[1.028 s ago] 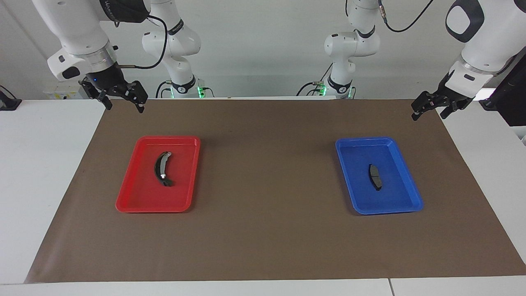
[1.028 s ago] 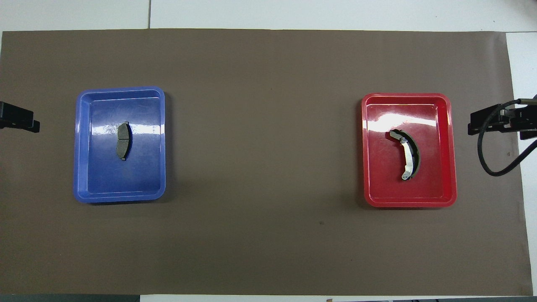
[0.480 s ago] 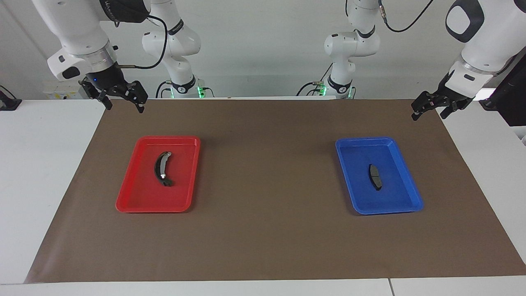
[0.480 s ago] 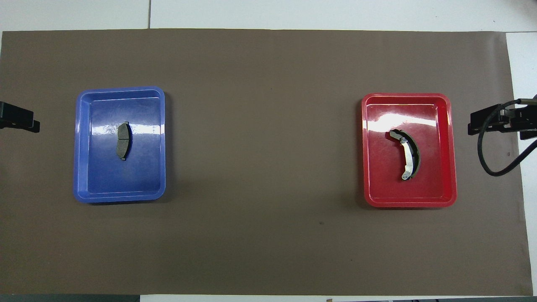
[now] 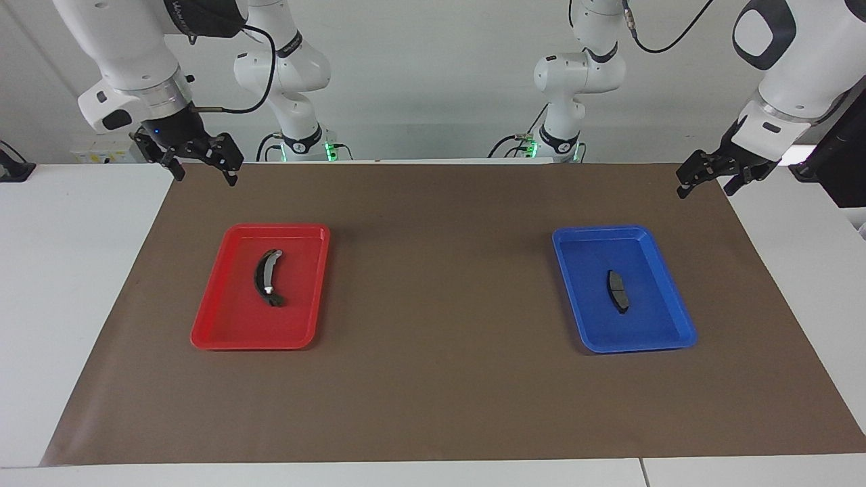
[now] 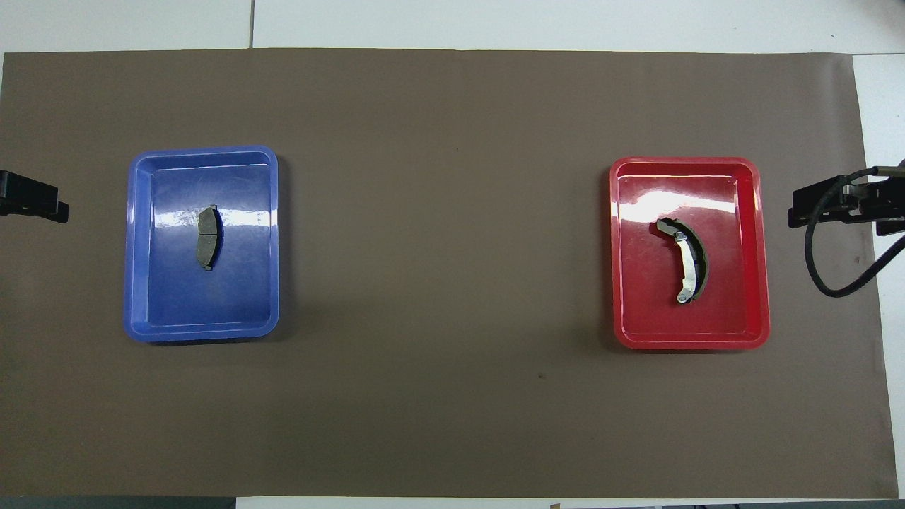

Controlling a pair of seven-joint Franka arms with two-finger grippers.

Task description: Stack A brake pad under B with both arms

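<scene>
While both arms wait, A brake pad lies in the blue tray and B in the red tray. Left gripper and right gripper, raised over the mat's ends, are spread and empty.

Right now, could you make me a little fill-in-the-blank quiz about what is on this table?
1. The short brake pad lies in the ____ tray.
2. The long crescent brake piece lies in the ____ tray.
3. Both trays sit on a ____ mat.
4. The left end effector and right end effector each hold ____.

Missing words: blue; red; brown; nothing
</scene>
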